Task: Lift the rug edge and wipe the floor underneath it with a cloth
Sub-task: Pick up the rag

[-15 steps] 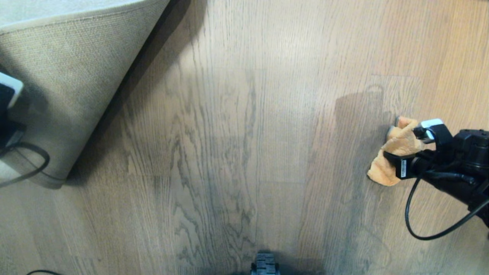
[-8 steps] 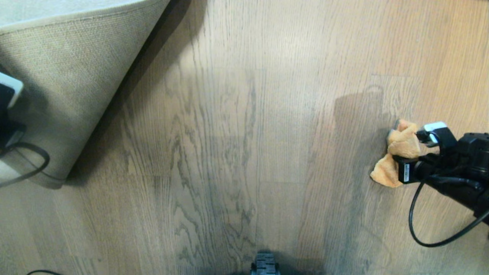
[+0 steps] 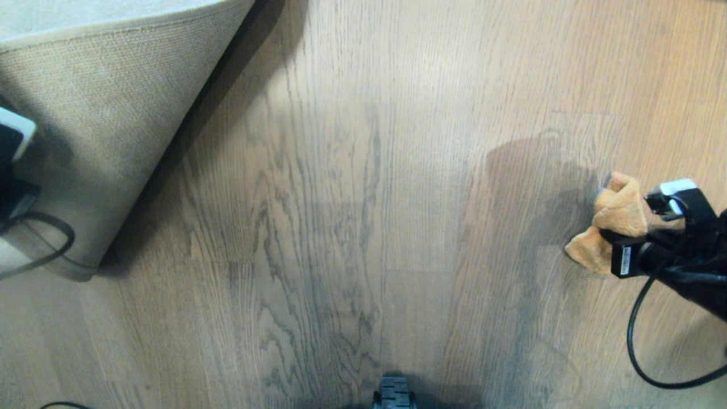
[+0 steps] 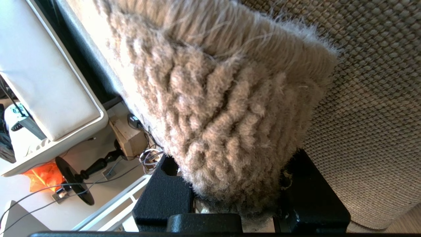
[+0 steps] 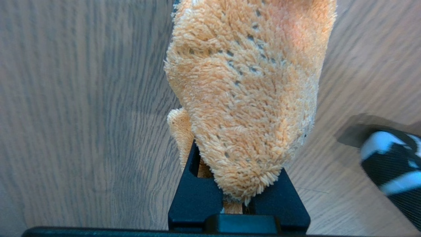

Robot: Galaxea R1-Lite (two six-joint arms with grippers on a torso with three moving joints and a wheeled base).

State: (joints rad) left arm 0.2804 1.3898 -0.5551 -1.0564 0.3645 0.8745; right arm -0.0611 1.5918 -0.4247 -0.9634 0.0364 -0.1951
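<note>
Rug held up, cloth gripped over bare floor.
The right gripper (image 5: 238, 197) is clamped tight on the orange cloth (image 5: 250, 95), which bunches just above the floor (image 3: 352, 187) at the right of the head view. Well apart at far left, the left gripper (image 4: 236, 197) pinches the rug edge (image 4: 230, 108), beige backing turned outward.

Sunlit wood-grain floor (image 3: 352, 199), cluttered room
</note>
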